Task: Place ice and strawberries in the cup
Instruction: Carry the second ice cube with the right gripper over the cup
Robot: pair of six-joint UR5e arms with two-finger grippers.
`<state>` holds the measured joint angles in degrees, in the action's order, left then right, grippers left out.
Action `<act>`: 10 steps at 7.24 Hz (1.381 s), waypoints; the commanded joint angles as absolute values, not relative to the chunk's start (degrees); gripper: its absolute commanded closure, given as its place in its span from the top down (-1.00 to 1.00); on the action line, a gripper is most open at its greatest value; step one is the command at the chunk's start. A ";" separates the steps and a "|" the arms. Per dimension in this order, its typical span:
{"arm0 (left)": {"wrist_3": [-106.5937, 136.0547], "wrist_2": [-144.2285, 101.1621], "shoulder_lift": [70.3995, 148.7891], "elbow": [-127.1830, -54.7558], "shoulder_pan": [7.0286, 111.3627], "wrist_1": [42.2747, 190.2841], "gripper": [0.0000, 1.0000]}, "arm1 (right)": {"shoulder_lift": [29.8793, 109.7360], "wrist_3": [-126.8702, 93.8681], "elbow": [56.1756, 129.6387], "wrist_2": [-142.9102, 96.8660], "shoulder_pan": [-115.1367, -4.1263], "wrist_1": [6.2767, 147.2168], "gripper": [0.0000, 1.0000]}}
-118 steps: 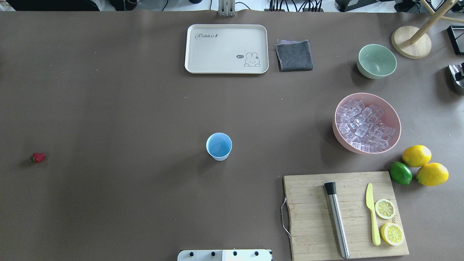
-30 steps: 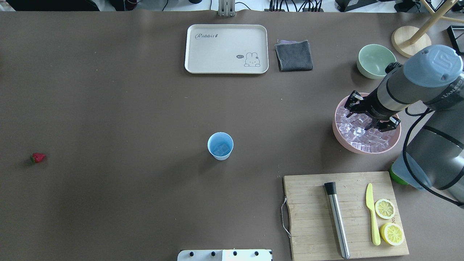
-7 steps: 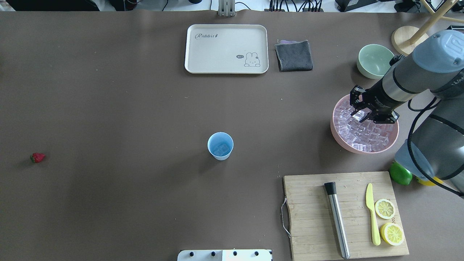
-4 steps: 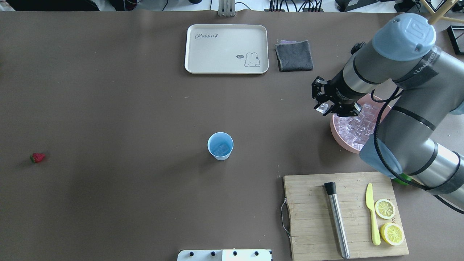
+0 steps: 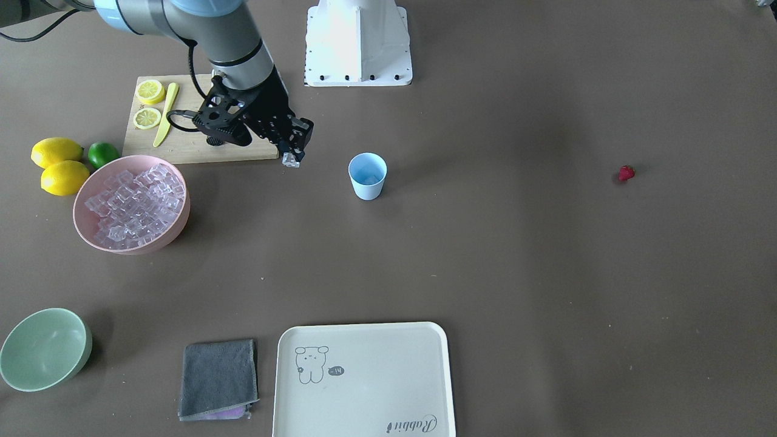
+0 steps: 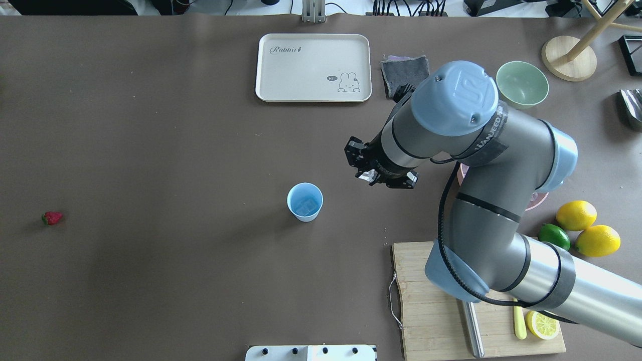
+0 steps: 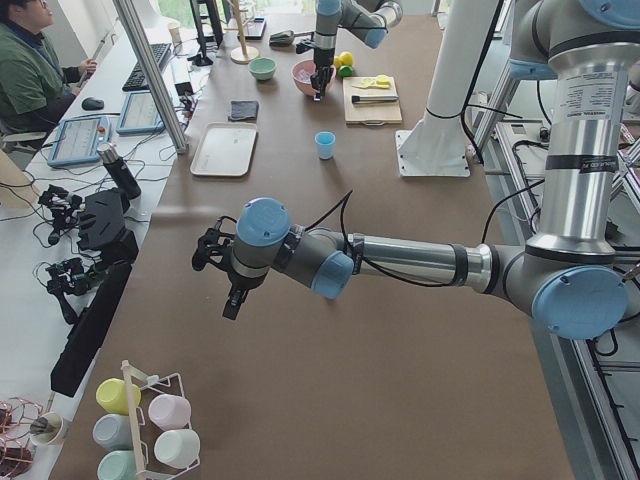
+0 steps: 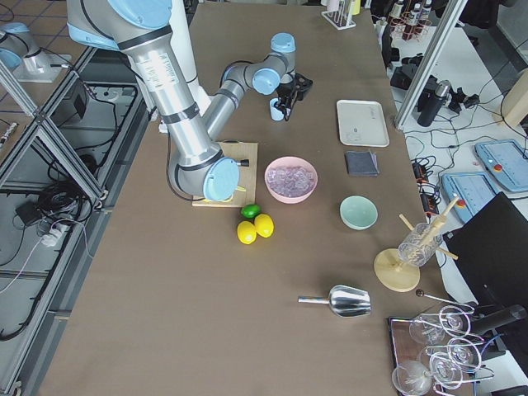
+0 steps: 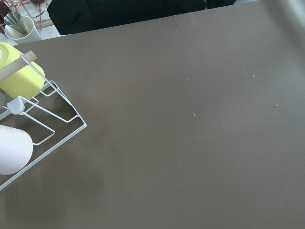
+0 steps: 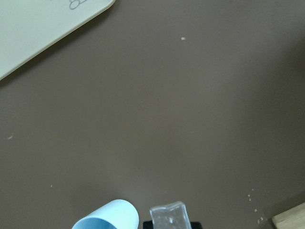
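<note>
The light blue cup point(image 6: 304, 201) stands upright mid-table with one ice cube inside; it also shows in the front view point(image 5: 367, 175). My right gripper point(image 6: 368, 175) is shut on a clear ice cube point(image 10: 167, 217) and hovers a little to the right of the cup, above the table. More ice fills the pink bowl point(image 5: 130, 203). The tiny red strawberry point(image 6: 52, 217) lies alone at the far left. My left gripper point(image 7: 230, 305) shows only in the exterior left view, far from the cup; I cannot tell whether it is open or shut.
A wooden cutting board point(image 5: 182, 142) holds lemon slices and a yellow knife point(image 5: 165, 115). Two lemons point(image 6: 577, 215) and a lime point(image 6: 554, 236) lie at the right. A green bowl point(image 6: 521, 84), a grey cloth point(image 5: 217, 379) and a beige tray point(image 6: 313, 67) sit at the far edge.
My right gripper has lifted an ice cube out of the pink bowl and carried it left, close to the cup. The cup and strawberry have not moved.
</note>
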<state>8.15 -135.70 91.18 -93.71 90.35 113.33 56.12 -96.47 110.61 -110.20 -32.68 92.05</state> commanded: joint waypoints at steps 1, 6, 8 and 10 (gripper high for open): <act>8.09 -135.70 91.14 -92.90 90.35 113.38 0.96 | 53.44 -95.54 109.60 -104.70 -26.30 91.85 -1.00; 7.65 -135.70 91.23 -90.53 90.26 113.99 0.96 | 49.05 -94.31 100.38 -99.14 -23.64 84.29 -1.00; 7.65 -135.70 91.41 -90.00 90.26 113.99 0.96 | 48.52 -94.13 99.23 -98.09 -23.38 84.03 -1.00; 7.56 -135.70 91.49 -89.65 90.26 113.99 0.96 | 48.52 -94.13 99.14 -97.91 -23.29 83.94 0.53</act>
